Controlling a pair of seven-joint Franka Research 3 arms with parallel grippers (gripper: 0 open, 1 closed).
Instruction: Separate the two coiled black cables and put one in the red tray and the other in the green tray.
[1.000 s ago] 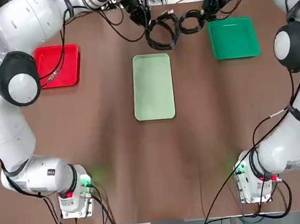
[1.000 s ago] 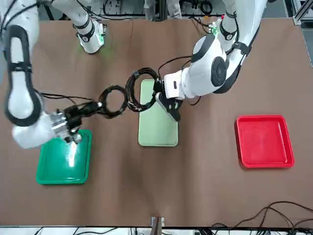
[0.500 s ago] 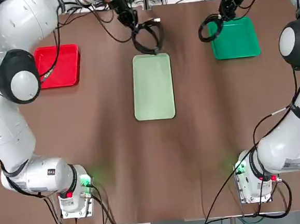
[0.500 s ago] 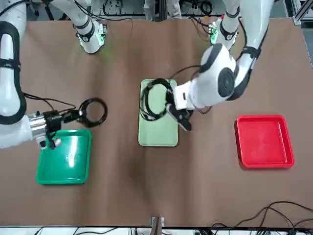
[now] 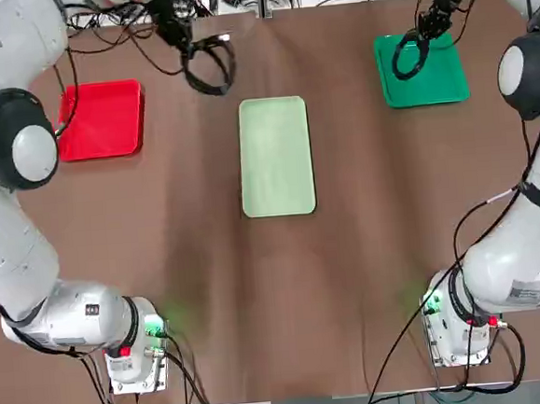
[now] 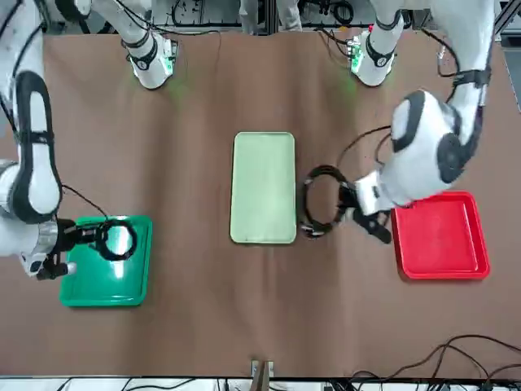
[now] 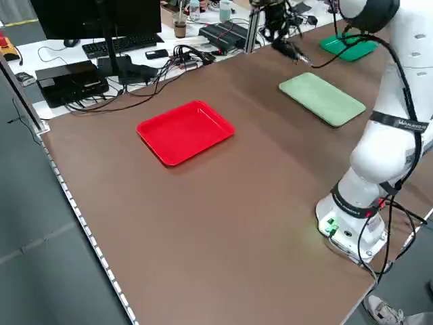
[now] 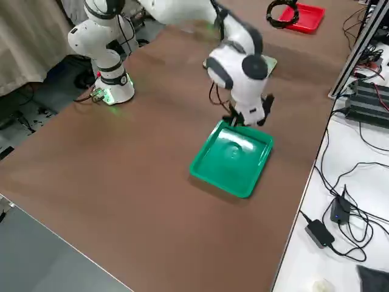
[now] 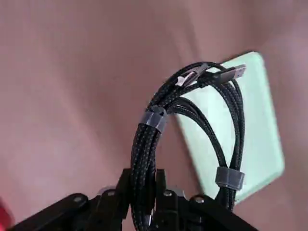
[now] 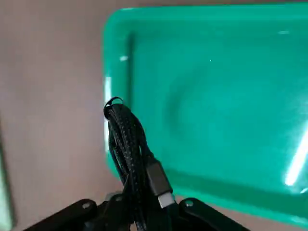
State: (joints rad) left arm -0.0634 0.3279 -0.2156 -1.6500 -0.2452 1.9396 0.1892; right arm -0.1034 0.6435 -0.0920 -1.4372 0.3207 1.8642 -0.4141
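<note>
Jaws, left gripper: clamped on larger coiled black cable, between red square plastic tray and pale mint rectangular tray.
Jaws, right gripper: clamped on smaller coiled black cable, over emerald-green square tray.

A brown worktop stands on a grey floor, with a white desk beyond it carrying a dark monitor, a keyboard and tangled wiring, and a beige curtain nearby.

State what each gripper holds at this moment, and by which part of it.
The left gripper is shut on the larger coiled cable, pinching one side of its bundled loop. The right gripper is shut on the smaller coiled cable, also on the loop's strands.
</note>
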